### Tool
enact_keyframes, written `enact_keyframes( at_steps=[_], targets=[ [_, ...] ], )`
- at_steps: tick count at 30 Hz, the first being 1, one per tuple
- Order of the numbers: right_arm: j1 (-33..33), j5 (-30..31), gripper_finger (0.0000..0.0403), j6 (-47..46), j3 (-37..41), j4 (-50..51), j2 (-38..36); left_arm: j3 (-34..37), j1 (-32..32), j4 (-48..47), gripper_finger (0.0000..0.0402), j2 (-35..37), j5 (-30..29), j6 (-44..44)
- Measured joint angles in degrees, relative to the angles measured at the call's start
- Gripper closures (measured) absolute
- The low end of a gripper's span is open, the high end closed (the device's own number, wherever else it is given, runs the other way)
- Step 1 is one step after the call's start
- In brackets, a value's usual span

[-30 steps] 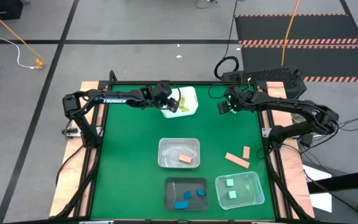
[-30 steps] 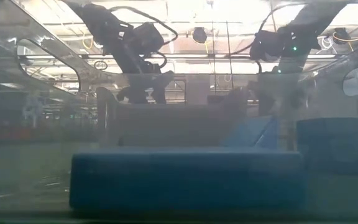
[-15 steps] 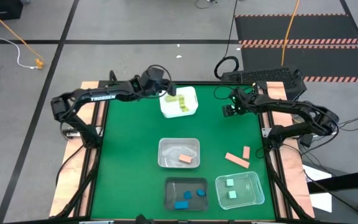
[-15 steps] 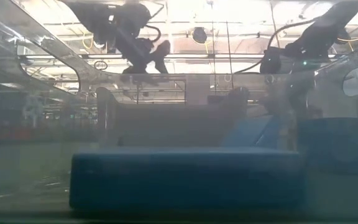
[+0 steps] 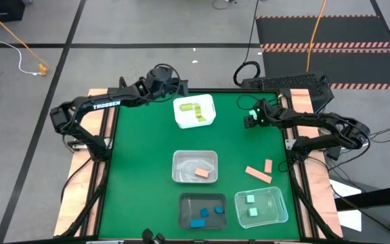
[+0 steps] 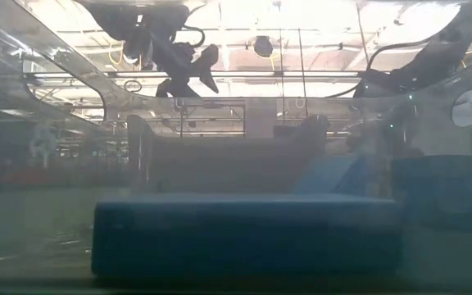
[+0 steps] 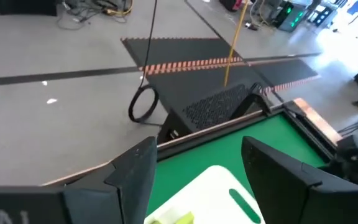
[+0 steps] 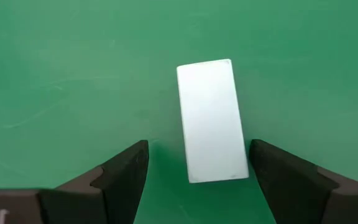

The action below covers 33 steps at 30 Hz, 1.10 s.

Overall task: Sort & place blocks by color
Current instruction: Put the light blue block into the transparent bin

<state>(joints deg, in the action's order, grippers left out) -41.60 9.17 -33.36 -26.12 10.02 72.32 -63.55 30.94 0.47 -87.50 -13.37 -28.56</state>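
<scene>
From above, the right tool [image 5: 250,122] hovered at the table's [image 5: 147,156] far right, fingers spread, two tan blocks [image 5: 259,172] lying well nearer. In the right wrist view, a pale block [image 8: 211,120] lay flat between its spread fingers [image 8: 124,177]. The left tool [image 7: 197,168] stood spread, empty, beside a white tub [image 5: 195,112].

1. Green mat [image 5: 141,169] left of the tubs lay bare, free passage.
2. White tub [image 5: 195,112], clear tub [image 5: 195,167], dark tub [image 5: 202,211] blocked the centre line.
3. Salmon bars [image 5: 258,174] lay loose near the right edge.
</scene>
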Motion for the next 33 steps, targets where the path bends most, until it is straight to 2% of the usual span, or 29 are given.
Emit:
enact_keyframes(
  at_steps=[3,7,16,23,26,33],
  targets=[
    [0.0,0.2,0.0133,-0.2,1.3,-1.1,0.0,0.0,0.0,-0.4,0.0165,-0.1,0.2,-0.1],
    [0.0,0.5,0.0161,-0.3,2.7,-2.6,0.0,0.0,-0.3,-0.3,0.0165,-0.1,2.4,-0.2],
    [0.0,0.9,0.0295,-4.6,3.3,-2.7,0.0,0.0,-1.7,-0.3,0.0165,-0.1,3.1,-0.5],
    [0.0,-0.6,0.0296,-9.9,3.6,-5.6,-0.8,0.0,-3.4,-0.3,0.0165,-0.1,3.3,-0.1],
    [0.1,-4.8,0.0296,-10.9,3.6,-11.2,-2.8,0.0,-3.9,-0.3,0.0165,-0.1,5.0,0.2],
    [1.6,-5.8,0.0296,-12.8,3.6,-28.3,-9.5,0.0,-4.4,-3.0,0.0165,-0.1,7.5,0.4]
  ],
)
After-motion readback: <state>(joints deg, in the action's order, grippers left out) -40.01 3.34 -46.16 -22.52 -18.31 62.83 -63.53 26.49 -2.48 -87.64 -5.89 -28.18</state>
